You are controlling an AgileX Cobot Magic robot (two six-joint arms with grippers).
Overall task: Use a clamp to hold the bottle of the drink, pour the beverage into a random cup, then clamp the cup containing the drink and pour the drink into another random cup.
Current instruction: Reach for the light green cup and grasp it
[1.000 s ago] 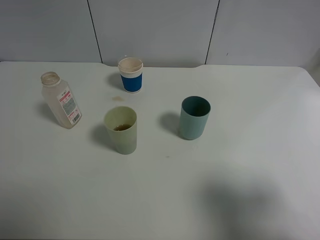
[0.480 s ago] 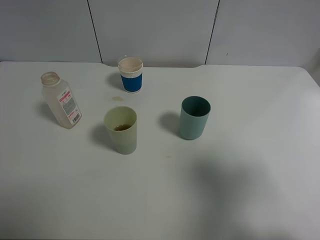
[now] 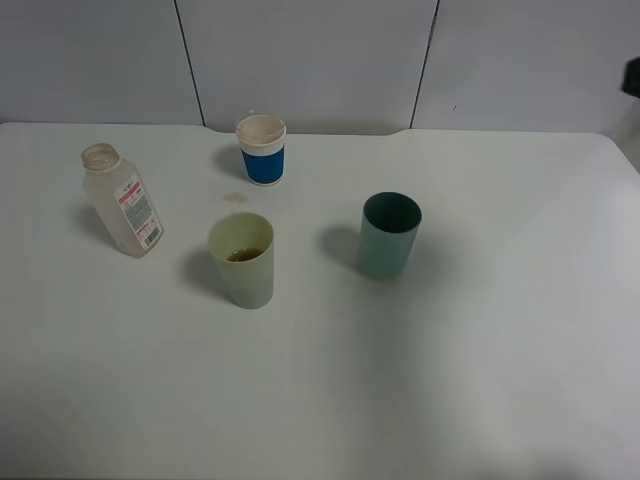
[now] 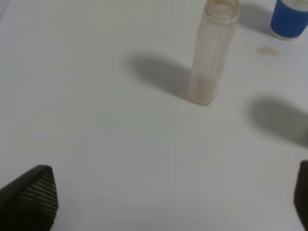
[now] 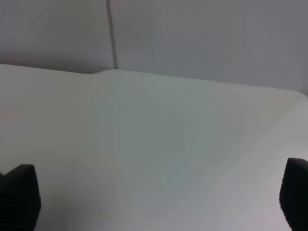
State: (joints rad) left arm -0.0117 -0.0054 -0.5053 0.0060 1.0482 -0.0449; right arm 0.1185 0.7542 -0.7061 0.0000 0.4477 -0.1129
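On the white table (image 3: 480, 380) the yellow-green cup (image 3: 241, 265) stands upright near the middle, with a thin pool of brown drink (image 3: 244, 255) at its bottom (its depth is hard to judge from above). The bottle (image 3: 122, 203) stands well apart at about ten o'clock from that cup, capless, and its cloudy wall does not let one tell whether any drink is inside. A short blue cup (image 3: 262, 152) with a white ribbed rim sits at twelve o'clock, and the teal cup (image 3: 389, 238) at about three o'clock, its inside too dark to read. A faint brownish stain (image 3: 234, 197) marks the table between the blue cup and the yellow-green one. From the high camera the arms are out of frame, save a dark scrap (image 3: 632, 76) at the edge, too cut off to name. The left gripper (image 4: 168, 202) is released: only its ribbed fingertips (image 4: 31, 197) show, spread wide with nothing between them, and the bottle stands ahead of it. The right gripper (image 5: 156, 197) is likewise spread and empty, over bare table facing the grey wall (image 5: 192, 33).
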